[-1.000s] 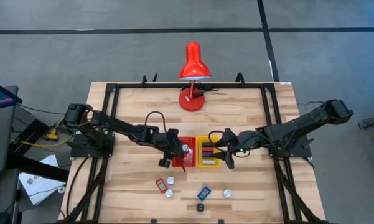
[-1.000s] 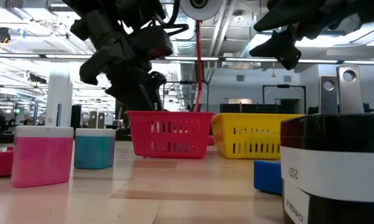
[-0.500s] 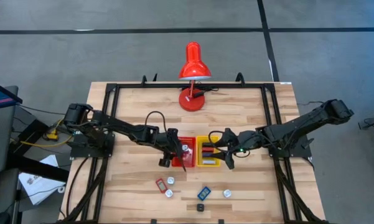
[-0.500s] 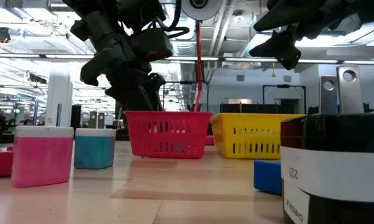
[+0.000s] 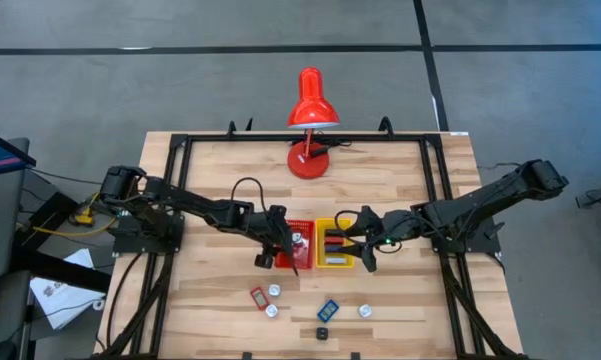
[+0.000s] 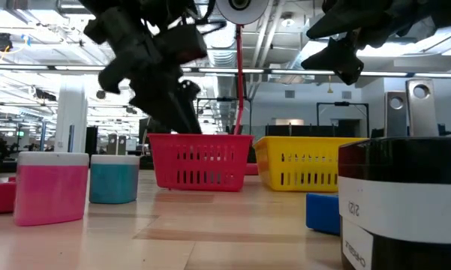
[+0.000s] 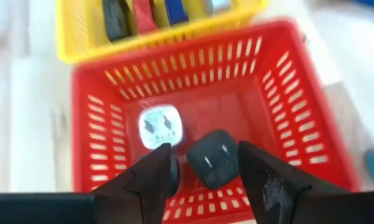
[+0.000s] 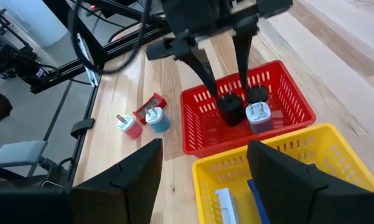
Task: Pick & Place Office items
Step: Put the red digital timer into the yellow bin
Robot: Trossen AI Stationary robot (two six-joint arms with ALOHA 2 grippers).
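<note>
Left gripper (image 7: pixel 202 165) partly open above the red basket (image 7: pixel 286 124), three plugs inside; right gripper (image 8: pixel 202 171) open, empty; several pieces wait at lower centre.

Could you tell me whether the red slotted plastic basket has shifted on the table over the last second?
Yes, slightly. In the low view the red slotted plastic basket has slid left, widening the gap to the yellow slotted basket, which stayed put.

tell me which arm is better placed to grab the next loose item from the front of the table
Probably left. The left gripper hangs open over the red basket, nearest the loose pieces. The right gripper is open by the yellow basket, close to fewer items.
</note>
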